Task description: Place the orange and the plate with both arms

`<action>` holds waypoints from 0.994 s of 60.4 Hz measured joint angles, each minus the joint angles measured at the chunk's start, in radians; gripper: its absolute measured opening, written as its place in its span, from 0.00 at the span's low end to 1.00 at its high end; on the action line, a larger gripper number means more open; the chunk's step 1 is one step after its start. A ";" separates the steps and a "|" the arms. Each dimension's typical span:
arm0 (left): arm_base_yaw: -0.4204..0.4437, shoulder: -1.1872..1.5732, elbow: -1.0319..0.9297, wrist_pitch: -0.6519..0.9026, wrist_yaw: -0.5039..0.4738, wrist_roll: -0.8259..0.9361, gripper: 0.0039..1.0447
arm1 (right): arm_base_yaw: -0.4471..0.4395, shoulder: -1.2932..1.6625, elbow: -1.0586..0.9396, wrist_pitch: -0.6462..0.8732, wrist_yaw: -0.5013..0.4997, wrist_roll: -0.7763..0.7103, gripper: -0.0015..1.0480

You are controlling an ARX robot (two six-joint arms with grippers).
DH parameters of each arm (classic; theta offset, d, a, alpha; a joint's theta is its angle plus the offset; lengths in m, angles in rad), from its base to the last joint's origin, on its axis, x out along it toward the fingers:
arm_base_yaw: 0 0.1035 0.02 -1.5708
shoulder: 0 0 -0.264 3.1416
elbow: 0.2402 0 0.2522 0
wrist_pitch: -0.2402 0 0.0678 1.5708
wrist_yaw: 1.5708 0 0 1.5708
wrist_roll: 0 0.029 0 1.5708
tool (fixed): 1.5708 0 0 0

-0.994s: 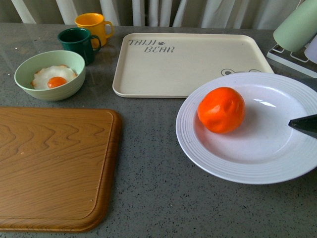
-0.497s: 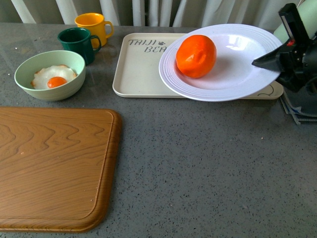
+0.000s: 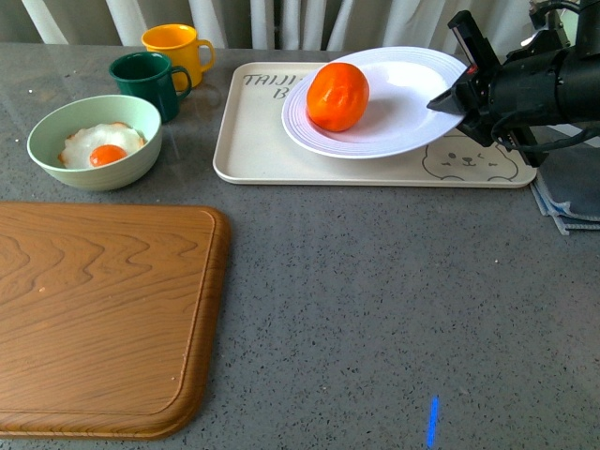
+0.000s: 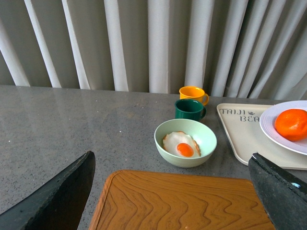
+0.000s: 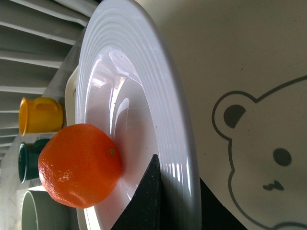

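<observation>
Right hand is clamped on the right edge of the plate, one finger lying over the ribbed rim. The plate hangs tilted over the cream bear tray (whether its low left edge touches the tray, I cannot tell). The orange sits in the plate, on the lower left side. Left hand is spread wide, gripping nothing, above the wooden board, with the green bowl holding a fried egg just beyond.

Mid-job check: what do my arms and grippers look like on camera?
Both black. The right arm has a bulky housing, a small red marking and black cables; the right gripper and left gripper have matte wedge-shaped fingers tapering to thin tips.
</observation>
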 joint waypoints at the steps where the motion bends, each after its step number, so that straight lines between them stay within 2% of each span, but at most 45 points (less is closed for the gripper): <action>1: 0.000 0.000 0.000 0.000 0.000 0.000 0.92 | 0.001 0.004 0.006 -0.003 0.001 0.000 0.03; 17: 0.000 0.000 0.000 0.000 0.000 0.000 0.92 | 0.009 0.048 0.072 -0.062 0.010 -0.012 0.03; 32: 0.000 0.000 0.000 0.000 0.000 0.000 0.92 | 0.011 0.051 0.061 -0.068 0.022 -0.038 0.38; 38: 0.000 0.000 0.000 0.000 0.000 0.000 0.92 | 0.009 0.044 0.030 -0.065 0.027 -0.053 0.54; 53: 0.000 0.000 0.000 0.000 0.000 0.000 0.92 | 0.000 -0.038 -0.060 -0.042 0.027 -0.088 0.89; 56: 0.000 0.000 0.000 0.000 0.000 0.000 0.92 | -0.001 -0.070 -0.080 -0.038 0.026 -0.103 0.93; 60: 0.000 0.000 0.000 0.000 0.000 0.000 0.92 | 0.000 -0.131 -0.119 -0.031 0.021 -0.138 0.91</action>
